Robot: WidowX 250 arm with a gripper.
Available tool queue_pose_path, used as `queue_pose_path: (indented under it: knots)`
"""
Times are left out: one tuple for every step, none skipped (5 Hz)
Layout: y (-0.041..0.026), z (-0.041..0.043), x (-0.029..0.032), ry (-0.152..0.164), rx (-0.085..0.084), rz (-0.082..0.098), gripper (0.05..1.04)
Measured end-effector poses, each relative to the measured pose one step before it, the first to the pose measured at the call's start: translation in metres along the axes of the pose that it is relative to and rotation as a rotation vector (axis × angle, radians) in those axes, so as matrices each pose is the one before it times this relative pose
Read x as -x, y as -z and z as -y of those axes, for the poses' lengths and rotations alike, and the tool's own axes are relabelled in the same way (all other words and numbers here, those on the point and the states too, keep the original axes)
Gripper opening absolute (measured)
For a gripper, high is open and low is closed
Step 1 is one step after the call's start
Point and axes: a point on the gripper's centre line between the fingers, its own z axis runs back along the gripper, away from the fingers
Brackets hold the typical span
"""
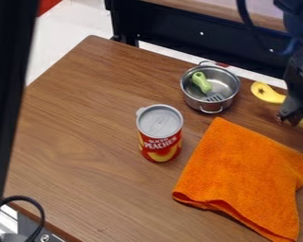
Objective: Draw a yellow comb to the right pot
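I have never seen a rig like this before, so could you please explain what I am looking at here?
This is one picture, from a fixed camera looking down at a slant on a wooden table. The dark machine at the upper right is a robot arm; its grasping part, the tool, is low over the table at the right edge.

Under the tool lies the yellow comb the task names. I cannot tell whether it is held.

To the left of the comb stands a metal pot with a green-handled utensil inside. Nearer the camera are a red can with a grey lid and an orange cloth.
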Motion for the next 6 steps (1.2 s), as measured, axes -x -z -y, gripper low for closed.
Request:
queue_pose_path:
  knots:
    - [0.01330, -0.00517, 0.00709, 0.0165, -0.0097, -0.0177, 0.594]
    - [0.00981, -0.00261, 0.00646, 0.0362, -0.0100, -0.0645, 0.594]
    - [0.00064, -0.00765, -0.00502, -0.0558, -0.0484, -0.0254, 0.667]
    - [-0.00629, 0.00470, -0.00668, -0.0315, -0.0290, -0.0085, 0.941]
    - [0.00028, -0.00022, -0.00813, -0.0306, -0.0005, 0.0291, 1.000]
    - [-0.00077, 0.00151, -0.00553, -0.0114, 0.0091, 0.0381, 1.000]
